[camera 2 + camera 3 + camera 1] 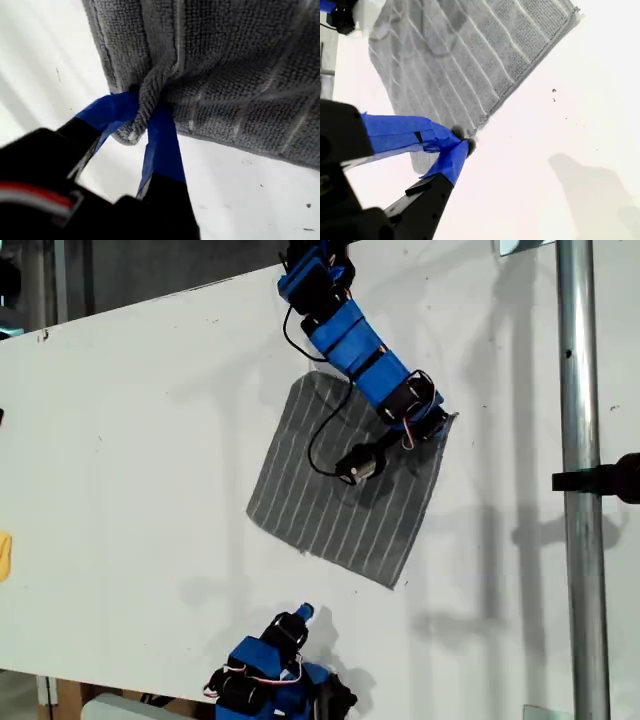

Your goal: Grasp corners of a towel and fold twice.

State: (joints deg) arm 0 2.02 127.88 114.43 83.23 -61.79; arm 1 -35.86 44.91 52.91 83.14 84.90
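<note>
The grey striped towel (340,490) lies flat on the white table (130,440), turned like a diamond. My first gripper (440,425) reaches in from the top of the exterior view and is shut on the towel's corner (452,418) nearest that view's right. In the first wrist view the blue fingers (162,142) pinch a bunched fold of the corner (132,132), with the towel (240,75) spreading beyond. My second gripper (303,613) sits near the bottom of the exterior view, apart from the towel. Its jaws (462,142) are shut on nothing, with the towel (470,60) beyond them.
A vertical metal pole (580,480) with a black clamp (605,478) stands at the exterior view's right. A black cable (320,440) loops from the first arm over the towel. A small yellow object (4,555) shows at the exterior view's left edge.
</note>
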